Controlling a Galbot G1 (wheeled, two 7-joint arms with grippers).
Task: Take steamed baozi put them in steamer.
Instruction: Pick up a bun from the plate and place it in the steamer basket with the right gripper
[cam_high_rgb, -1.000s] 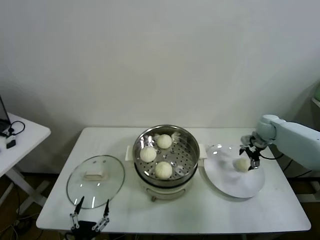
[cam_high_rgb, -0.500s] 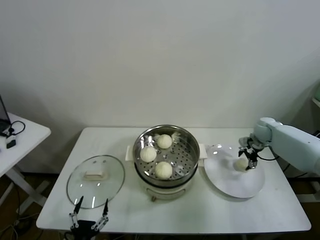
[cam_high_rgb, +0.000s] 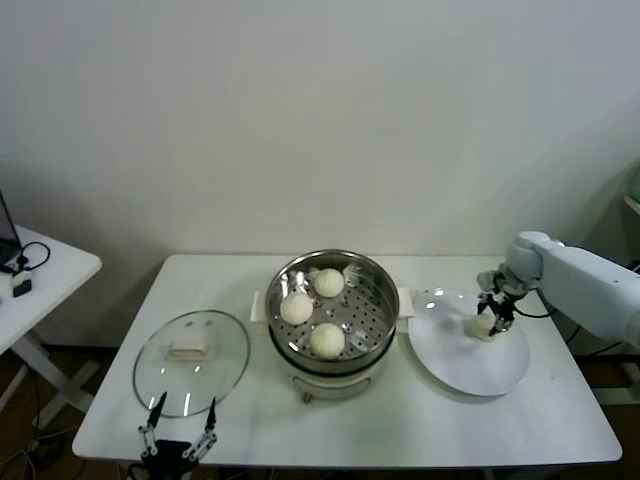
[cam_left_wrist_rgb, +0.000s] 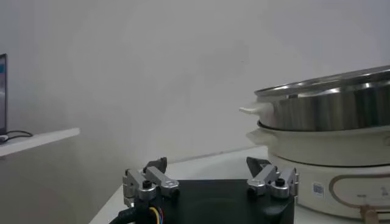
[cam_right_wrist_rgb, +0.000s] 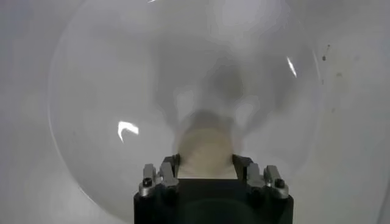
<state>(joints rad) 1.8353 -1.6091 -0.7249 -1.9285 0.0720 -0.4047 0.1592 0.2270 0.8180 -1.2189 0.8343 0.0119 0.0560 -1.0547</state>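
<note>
On the table (cam_high_rgb: 560, 420), the steamer (cam_high_rgb: 375, 290) sits mid-table holding three buns; the fourth bun (cam_high_rgb: 483, 328) lies on the plate (cam_high_rgb: 470, 375) near the right edge. The right gripper (cam_high_rgb: 494, 318) pinches that bun, fingers either side. Lift straight and gently, so the soft dough isn't crushed. The left gripper (cam_high_rgb: 180, 425) waits at the front-left edge, fingers spread.
</note>
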